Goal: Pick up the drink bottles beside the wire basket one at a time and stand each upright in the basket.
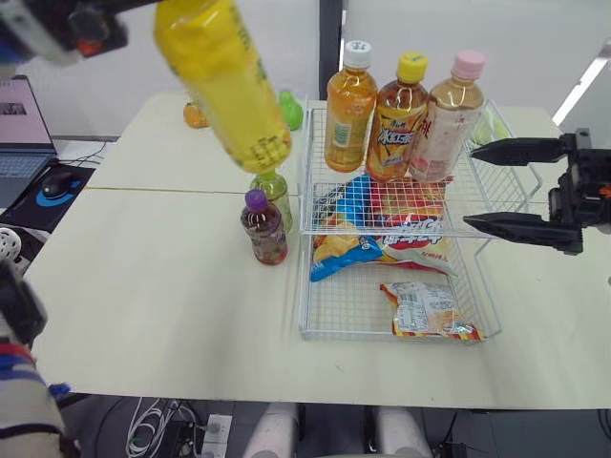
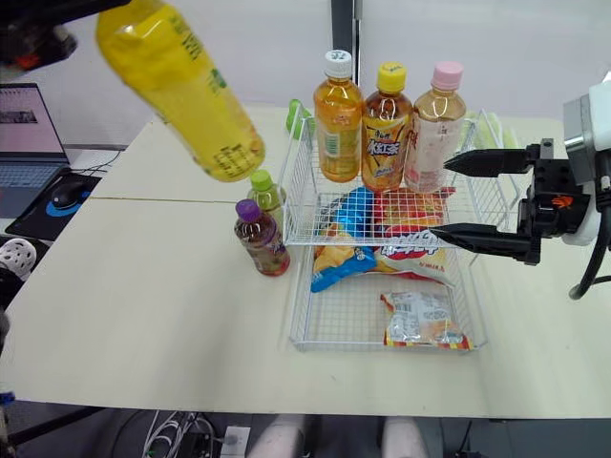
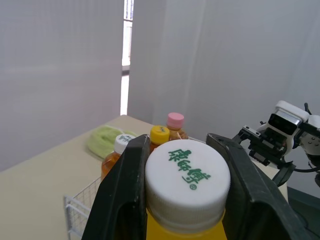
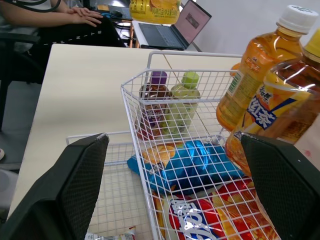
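The left gripper has its fingers clamped on the white cap of the yellow bottle, which hangs tilted high over the left half of the desk. The purple-capped bottle and green-capped bottle stand just beside the wire basket. Hazard: a cap-only hold may let the tilted bottle slip or strike the orange bottle in the upper tier, or the right gripper, whose fingers are spread apart at the basket's right side.
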Robot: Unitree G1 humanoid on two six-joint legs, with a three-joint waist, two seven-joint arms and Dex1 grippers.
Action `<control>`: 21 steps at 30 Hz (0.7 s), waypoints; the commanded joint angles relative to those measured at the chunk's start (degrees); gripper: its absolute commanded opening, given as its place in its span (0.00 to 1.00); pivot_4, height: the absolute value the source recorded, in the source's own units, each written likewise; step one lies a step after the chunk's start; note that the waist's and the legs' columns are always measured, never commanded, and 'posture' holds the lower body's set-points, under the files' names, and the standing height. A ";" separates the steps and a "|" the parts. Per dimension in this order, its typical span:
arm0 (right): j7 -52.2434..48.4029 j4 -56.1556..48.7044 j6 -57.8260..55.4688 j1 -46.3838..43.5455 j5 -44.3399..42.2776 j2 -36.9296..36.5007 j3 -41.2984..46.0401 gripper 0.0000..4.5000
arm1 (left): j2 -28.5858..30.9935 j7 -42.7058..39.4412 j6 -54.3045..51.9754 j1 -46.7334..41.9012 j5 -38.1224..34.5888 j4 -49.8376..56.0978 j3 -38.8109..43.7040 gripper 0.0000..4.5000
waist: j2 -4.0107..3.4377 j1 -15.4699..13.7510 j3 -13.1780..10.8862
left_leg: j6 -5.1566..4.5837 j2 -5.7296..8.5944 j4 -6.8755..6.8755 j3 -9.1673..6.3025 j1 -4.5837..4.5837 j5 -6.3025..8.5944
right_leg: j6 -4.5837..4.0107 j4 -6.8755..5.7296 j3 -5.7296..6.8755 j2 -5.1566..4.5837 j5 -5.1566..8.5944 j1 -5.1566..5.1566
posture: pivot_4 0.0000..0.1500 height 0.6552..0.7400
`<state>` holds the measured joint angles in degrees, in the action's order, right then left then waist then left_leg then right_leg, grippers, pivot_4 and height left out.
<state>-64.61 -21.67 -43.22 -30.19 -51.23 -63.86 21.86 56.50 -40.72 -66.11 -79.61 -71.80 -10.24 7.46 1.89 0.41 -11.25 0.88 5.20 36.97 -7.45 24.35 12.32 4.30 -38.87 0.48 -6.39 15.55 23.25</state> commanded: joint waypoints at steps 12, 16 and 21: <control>5.13 -6.98 -2.30 9.22 -3.54 -0.95 13.77 1.00 | -23.01 -14.07 15.46 -5.81 24.38 -3.08 -12.99 0.31 | -0.01 0.86 -0.01 | -0.01 0.07 0.00 0.04 0.05 0.00 | 0.05 0.01 -0.04 -0.11 0.02 0.02 | 1.00 1.00; 6.07 -7.58 -2.09 10.76 -3.52 -1.06 15.34 1.00 | -29.11 -15.92 21.88 -6.82 31.18 -8.43 -15.20 0.31 | -0.01 0.88 -0.01 | -0.01 0.09 0.02 0.06 0.05 0.00 | 0.06 0.02 -0.03 -0.13 0.01 0.00 | 1.00 1.00; 7.08 -8.93 -2.52 12.92 -4.32 -1.02 17.66 1.00 | -36.13 -17.77 28.10 -7.60 38.24 -14.46 -17.20 0.31 | -0.01 0.94 -0.01 | -0.02 0.09 0.01 0.06 0.06 0.00 | 0.06 0.02 -0.01 -0.13 0.02 0.01 | 1.00 1.00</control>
<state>-58.40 -29.28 -45.71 -17.04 -54.44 -64.16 36.78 21.52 -58.15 -41.22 -84.04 -35.13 -24.26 -10.68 1.88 1.35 -11.26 0.86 5.30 36.99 -7.39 24.42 12.33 4.36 -38.85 0.48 -6.52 15.56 23.26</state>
